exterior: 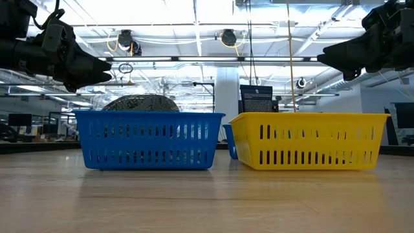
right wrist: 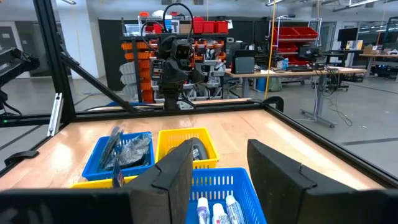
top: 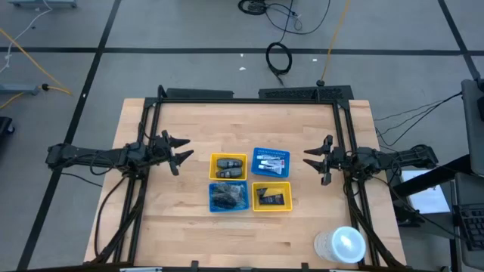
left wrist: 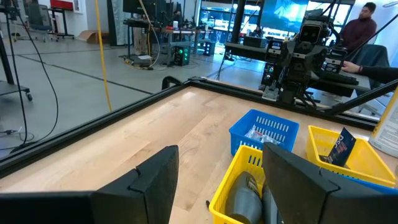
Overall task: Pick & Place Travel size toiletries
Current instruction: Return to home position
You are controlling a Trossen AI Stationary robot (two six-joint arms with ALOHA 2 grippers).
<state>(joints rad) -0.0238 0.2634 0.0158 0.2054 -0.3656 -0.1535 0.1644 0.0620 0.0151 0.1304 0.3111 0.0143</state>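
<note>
The three white squeeze tubes with blue markings [top: 268, 161] lie side by side in the far blue tray [top: 286, 154] at the table's middle; they also show in the right wrist view [right wrist: 216, 213] and faintly in the left wrist view [left wrist: 260, 132]. My left gripper [top: 181, 151] hovers open left of the trays, above the table. My right gripper [top: 310, 159] hovers open right of the blue tray. In the low view both grippers hang well above the trays, the left gripper [exterior: 97, 68] and the right gripper [exterior: 326, 57].
A yellow tray [top: 228, 159] holds dark oval fobs. A near blue tray [top: 213, 202] holds dark clips, and a near yellow tray [top: 284, 202] holds a dark packet. A clear lidded container [top: 342, 245] stands at the near right. A person [left wrist: 362, 28] sits beyond the table.
</note>
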